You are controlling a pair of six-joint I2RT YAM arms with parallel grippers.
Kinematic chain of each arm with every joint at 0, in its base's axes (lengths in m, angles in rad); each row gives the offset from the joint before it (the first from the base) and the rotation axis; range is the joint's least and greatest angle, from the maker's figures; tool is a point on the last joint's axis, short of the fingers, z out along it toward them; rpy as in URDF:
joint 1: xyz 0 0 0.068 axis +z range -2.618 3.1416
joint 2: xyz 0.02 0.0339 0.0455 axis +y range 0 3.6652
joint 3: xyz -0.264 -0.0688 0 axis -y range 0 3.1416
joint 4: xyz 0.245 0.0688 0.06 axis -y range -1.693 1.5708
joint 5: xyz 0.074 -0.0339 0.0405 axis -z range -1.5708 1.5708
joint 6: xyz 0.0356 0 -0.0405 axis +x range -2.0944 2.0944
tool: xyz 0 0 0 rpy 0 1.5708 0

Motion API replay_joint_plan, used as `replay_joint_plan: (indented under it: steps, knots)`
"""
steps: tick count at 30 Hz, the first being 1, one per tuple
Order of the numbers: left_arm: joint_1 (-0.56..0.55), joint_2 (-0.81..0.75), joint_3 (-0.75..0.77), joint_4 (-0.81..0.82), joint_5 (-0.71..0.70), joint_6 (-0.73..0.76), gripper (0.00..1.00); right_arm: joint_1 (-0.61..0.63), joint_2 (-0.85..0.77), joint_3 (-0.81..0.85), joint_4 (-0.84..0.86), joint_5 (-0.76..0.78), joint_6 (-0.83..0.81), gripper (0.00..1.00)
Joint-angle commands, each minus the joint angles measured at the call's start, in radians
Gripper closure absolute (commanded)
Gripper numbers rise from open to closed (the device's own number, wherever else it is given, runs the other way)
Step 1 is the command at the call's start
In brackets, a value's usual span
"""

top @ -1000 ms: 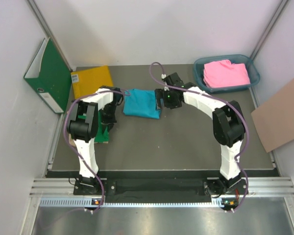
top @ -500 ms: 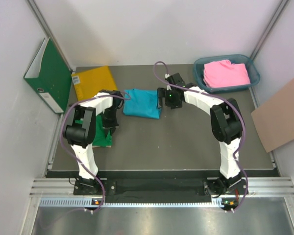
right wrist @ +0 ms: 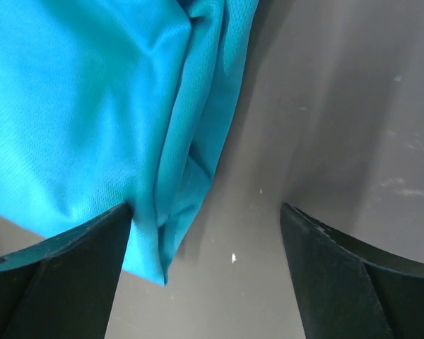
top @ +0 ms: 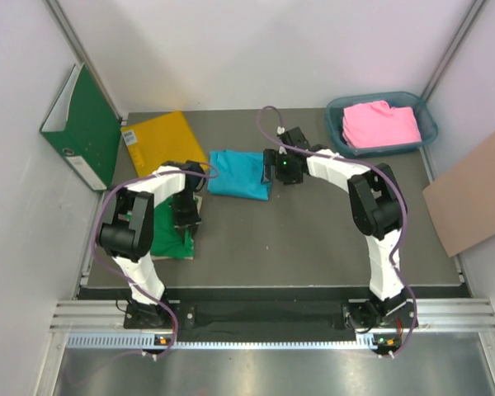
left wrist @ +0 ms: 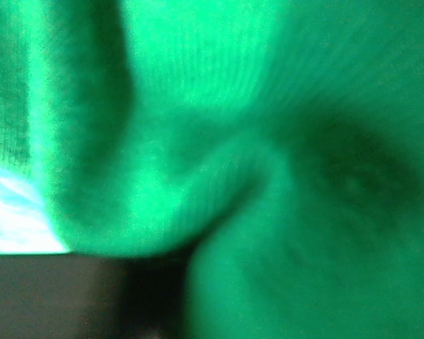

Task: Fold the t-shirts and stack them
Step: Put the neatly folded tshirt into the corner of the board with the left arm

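A turquoise t-shirt [top: 238, 173] lies folded at the table's middle back. My right gripper [top: 271, 168] stands open at its right edge. In the right wrist view the turquoise t-shirt [right wrist: 92, 106] has its folded corner touching the left finger [right wrist: 63, 275], and the right finger [right wrist: 353, 282] is over bare table; the right gripper [right wrist: 206, 212] holds nothing. A green t-shirt [top: 170, 236] lies at the left front under my left gripper [top: 186, 216]. Blurred green t-shirt cloth [left wrist: 268, 141] fills the left wrist view and hides the fingers. A pink t-shirt [top: 381, 124] lies in the basket.
A blue basket [top: 340, 124] stands at the back right. A yellow envelope [top: 155, 137] lies at the back left, and a green binder [top: 82, 128] leans on the left wall. Brown cardboard [top: 474, 194] leans at the right edge.
My left arm has swung toward the near edge with the green t-shirt, and more of the cloth now shows, spread at the left front. The right gripper has barely shifted.
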Motion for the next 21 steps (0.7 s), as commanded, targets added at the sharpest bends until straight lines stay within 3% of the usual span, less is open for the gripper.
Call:
replay_joint_plan:
  steps: [1,4,7,8,10,11,12,16,21]
  knots:
    - [-0.018,-0.038,-0.063,-0.005,0.147,-0.038,0.57,0.001,0.064,0.052,0.090,-0.051,0.061,0.16]
    - [-0.017,-0.064,-0.071,-0.012,0.131,-0.035,0.35,0.009,0.111,0.104,0.081,-0.068,0.069,0.20]
    - [-0.018,-0.084,-0.055,-0.037,0.107,-0.035,0.25,0.021,0.159,0.153,0.059,-0.102,0.066,0.34]
    - [-0.018,-0.095,-0.040,-0.060,0.098,-0.035,0.23,0.024,0.170,0.162,0.056,-0.106,0.066,0.50]
    - [-0.018,-0.109,-0.020,-0.080,0.049,-0.035,0.18,0.033,0.191,0.176,0.032,-0.122,0.064,0.71]
    - [-0.018,-0.121,0.007,-0.101,0.035,-0.035,0.14,0.036,0.194,0.176,0.024,-0.125,0.063,0.86]
    - [-0.018,-0.129,0.021,-0.114,0.021,-0.035,0.12,0.039,0.194,0.165,0.004,-0.125,0.060,0.92]
    - [-0.018,-0.173,0.133,-0.146,-0.042,-0.031,0.01,0.038,0.116,0.064,-0.005,-0.100,0.032,1.00]
    - [-0.018,-0.222,0.222,-0.091,-0.004,0.018,0.01,0.030,0.015,-0.074,-0.057,-0.053,-0.049,1.00]
